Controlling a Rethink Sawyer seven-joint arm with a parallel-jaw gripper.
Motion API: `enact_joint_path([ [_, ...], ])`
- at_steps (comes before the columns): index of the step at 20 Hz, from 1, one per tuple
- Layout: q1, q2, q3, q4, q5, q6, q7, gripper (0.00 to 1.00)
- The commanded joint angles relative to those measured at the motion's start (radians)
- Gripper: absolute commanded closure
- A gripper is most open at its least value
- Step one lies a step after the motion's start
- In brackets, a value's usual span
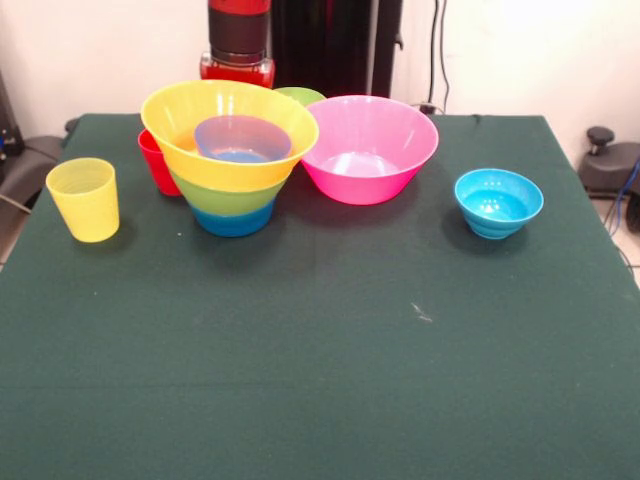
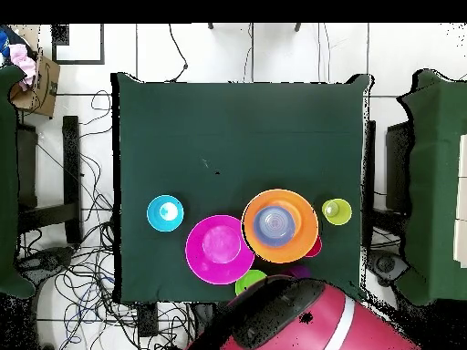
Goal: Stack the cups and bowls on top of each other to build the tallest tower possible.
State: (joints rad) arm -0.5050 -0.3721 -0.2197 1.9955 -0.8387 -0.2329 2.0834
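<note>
A stack stands at the back left of the front view: the large yellow bowl (image 1: pixel 228 125) sits on a green bowl (image 1: pixel 228 197), which sits on a blue bowl (image 1: pixel 233 221). A small bluish-purple bowl (image 1: pixel 242 138) lies inside the yellow bowl. The red cup (image 1: pixel 157 162) stands close behind the stack. The yellow cup (image 1: pixel 85 198) stands alone at the left. The pink bowl (image 1: pixel 368 148) sits right of the stack, touching it or nearly so. A blue bowl (image 1: pixel 498 202) stands alone at the right. A small green bowl (image 1: pixel 300 96) peeks from behind. The gripper's fingers are not in view.
The robot's pedestal (image 1: pixel 240 40) stands behind the stack. In the overhead view its red and black arm (image 2: pixel 283 319) covers the table's near edge and part of the small green bowl (image 2: pixel 248 281). Cables lie on the floor around the table.
</note>
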Motion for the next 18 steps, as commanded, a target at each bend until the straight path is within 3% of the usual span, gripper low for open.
enact_joint_path([
  [1,0.025,0.115,0.245,-0.267,0.083,0.106,0.061,0.00],
  [18,-0.003,0.124,0.314,-0.354,0.024,0.140,0.016,0.00],
])
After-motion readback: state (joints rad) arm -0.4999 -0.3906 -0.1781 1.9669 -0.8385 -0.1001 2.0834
